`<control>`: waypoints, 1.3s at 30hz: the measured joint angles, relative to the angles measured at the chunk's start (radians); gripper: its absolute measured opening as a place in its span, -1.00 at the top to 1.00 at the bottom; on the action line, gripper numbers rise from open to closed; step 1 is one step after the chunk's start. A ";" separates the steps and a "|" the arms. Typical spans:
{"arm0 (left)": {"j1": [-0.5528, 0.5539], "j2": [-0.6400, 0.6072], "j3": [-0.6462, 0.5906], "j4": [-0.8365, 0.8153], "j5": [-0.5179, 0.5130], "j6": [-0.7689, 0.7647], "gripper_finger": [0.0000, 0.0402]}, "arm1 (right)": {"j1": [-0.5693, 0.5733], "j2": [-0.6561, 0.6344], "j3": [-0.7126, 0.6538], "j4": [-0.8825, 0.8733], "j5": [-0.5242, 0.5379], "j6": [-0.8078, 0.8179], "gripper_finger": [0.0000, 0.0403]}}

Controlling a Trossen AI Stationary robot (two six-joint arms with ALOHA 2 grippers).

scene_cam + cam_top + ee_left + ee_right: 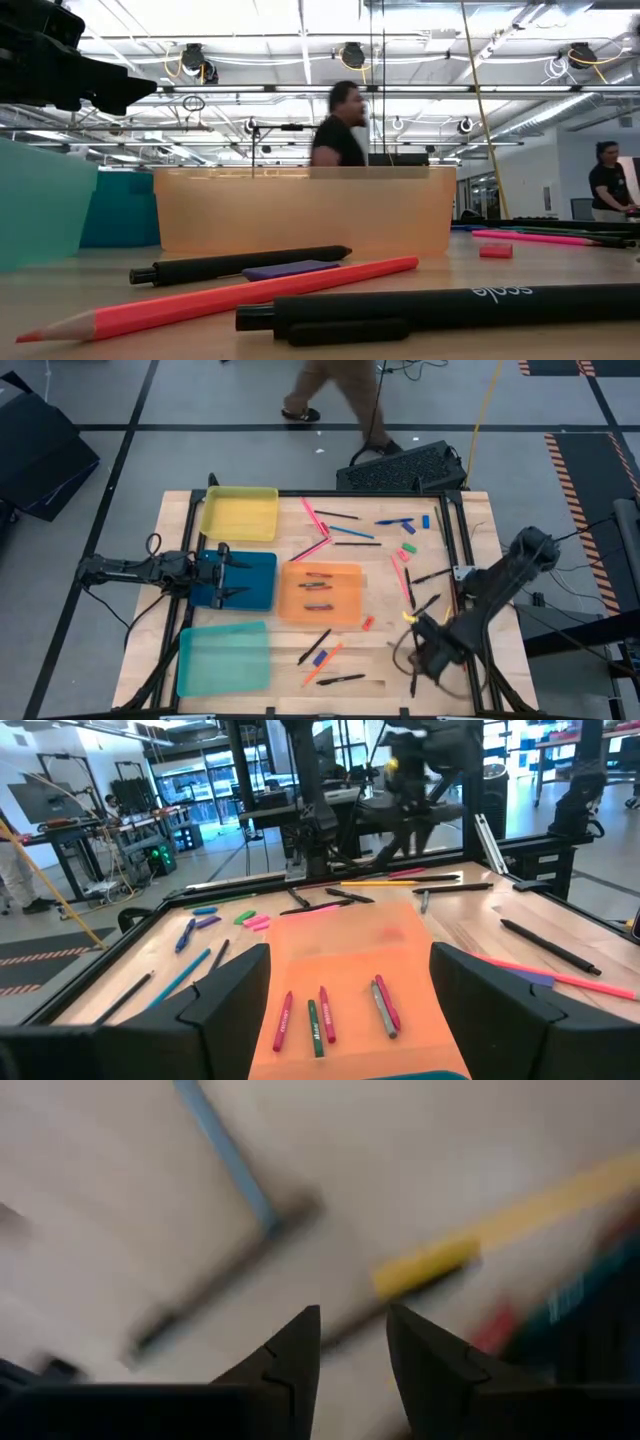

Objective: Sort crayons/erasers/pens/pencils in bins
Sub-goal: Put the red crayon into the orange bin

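Left gripper [228,578] hangs over the dark blue bin [258,582] at the left side of the table [480,530], fingers [230,985] spread wide, nothing between them; its wrist camera looks across the orange bin [350,960]. Right gripper [418,643] sits low at the near right of the table, above scattered sticks; its fingertips [300,1342] stand slightly apart with a narrow gap and nothing visibly pinched, view there is blurred. Four bins: yellow bin [240,514] far left, dark blue just nearer than it, teal bin [223,657] near left, orange bin in the middle. Crayons [318,587] lie inside the orange bin, several short sticks side by side, red, green and grey ones seen from the left wrist. Yellow and teal bins show no contents. Pencils [315,520], pink ones, lie on the wood just beyond the orange bin, another pink pencil [407,585] right of it. Pens [336,515] lie loose at the far middle, more dark ones near the right gripper and one black pen [341,680] at the near edge. Erasers [408,547] sit far right of centre, green, pink and blue blocks, with a red eraser [368,623] just right of the orange bin's near corner. Low view: black pen [440,308] nearest, orange-red pencil [240,296] behind it. A person [335,390] walks past the far side of the table.
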 joint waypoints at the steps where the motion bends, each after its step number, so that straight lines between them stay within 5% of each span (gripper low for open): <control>1: 0.000 0.000 0.000 0.000 0.000 0.000 -0.36 | 0.017 0.022 0.001 -0.004 -0.046 0.019 0.45; 15: 0.000 0.000 0.000 0.000 0.000 0.000 -0.36 | 0.035 0.095 -0.196 0.054 -0.353 -0.081 0.37; 30: 0.000 0.000 0.000 0.000 0.000 0.000 -0.36 | 0.030 0.090 -0.319 0.307 -0.420 -0.123 0.40; 39: 0.000 0.000 0.000 0.000 0.000 0.000 -0.36 | 0.014 0.092 -0.319 0.328 -0.399 -0.156 0.76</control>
